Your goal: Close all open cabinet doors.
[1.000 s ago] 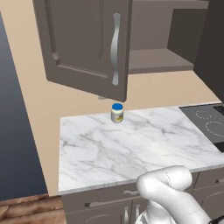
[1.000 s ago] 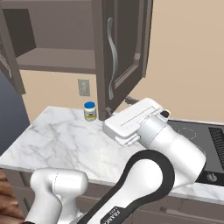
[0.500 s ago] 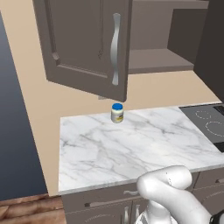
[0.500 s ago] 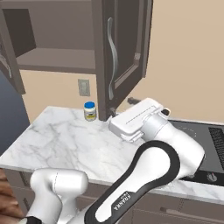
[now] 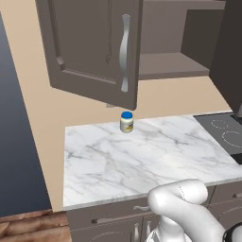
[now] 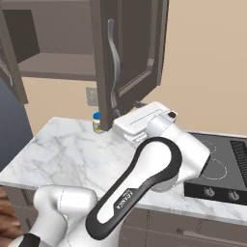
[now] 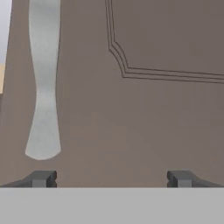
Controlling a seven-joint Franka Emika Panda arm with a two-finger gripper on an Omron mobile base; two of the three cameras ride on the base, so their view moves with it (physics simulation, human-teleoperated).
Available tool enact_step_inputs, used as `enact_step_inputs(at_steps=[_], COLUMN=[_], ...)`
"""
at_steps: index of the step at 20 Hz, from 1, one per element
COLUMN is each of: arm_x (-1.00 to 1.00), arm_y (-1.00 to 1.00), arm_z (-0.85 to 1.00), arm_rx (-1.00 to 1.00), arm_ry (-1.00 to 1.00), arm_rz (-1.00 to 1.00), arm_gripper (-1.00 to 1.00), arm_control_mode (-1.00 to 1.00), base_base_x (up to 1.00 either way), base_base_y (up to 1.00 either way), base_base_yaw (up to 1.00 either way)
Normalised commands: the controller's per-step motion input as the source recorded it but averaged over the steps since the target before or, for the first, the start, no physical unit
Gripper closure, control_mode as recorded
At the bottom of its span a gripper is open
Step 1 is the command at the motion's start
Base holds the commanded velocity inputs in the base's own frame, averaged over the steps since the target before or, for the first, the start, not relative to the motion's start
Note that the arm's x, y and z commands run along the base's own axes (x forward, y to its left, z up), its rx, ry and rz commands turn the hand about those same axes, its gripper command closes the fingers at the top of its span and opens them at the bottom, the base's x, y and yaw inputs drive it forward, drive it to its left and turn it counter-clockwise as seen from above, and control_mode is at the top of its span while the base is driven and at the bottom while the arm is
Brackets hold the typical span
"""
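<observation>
Door [image 5: 92,47]: open, swung out over the tabletop [image 5: 156,160], right of the shelf [image 5: 172,65].
Handle [image 7: 43,78]: silver, curved, left of the framed panel.
Jar [image 5: 126,122]: on tabletop, below door.
End effector [image 7: 109,178]: fingers spread wide, empty, facing the door.

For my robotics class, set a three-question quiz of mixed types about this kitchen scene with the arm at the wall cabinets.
1. True or false: the cabinet door over the marble counter stands open.
2. Multiple choice: what sits on the counter by the wall? A) a mug B) a small jar with a blue lid C) a plate
3. Fill in: in the hand view, the gripper faces the door's front, beside its long silver ____.

Key: 1 true; 2 B; 3 handle.
</observation>
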Motion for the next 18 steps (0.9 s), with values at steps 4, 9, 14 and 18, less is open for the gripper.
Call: enact_step_inputs(at_steps=[4, 9, 14, 18], arm_x=[0.23, 0.15, 0.20, 0.29], arm_y=[0.36, 0.49, 0.31, 0.21], arm_z=[0.00, 0.00, 0.00, 0.00], arm_rx=[0.00, 0.00, 0.00, 0.00], arm_ry=[0.05, 0.01, 0.00, 0.00], arm_rz=[-0.05, -0.11, -0.07, -0.06], arm_gripper=[-1.00, -1.00, -1.00, -1.00], arm_control_mode=[-1.00, -1.00, -1.00, -1.00], base_base_x=[0.00, 0.00, 0.00, 0.00], base_base_y=[0.00, 0.00, 0.00, 0.00], base_base_yaw=[0.00, 0.00, 0.00, 0.00])
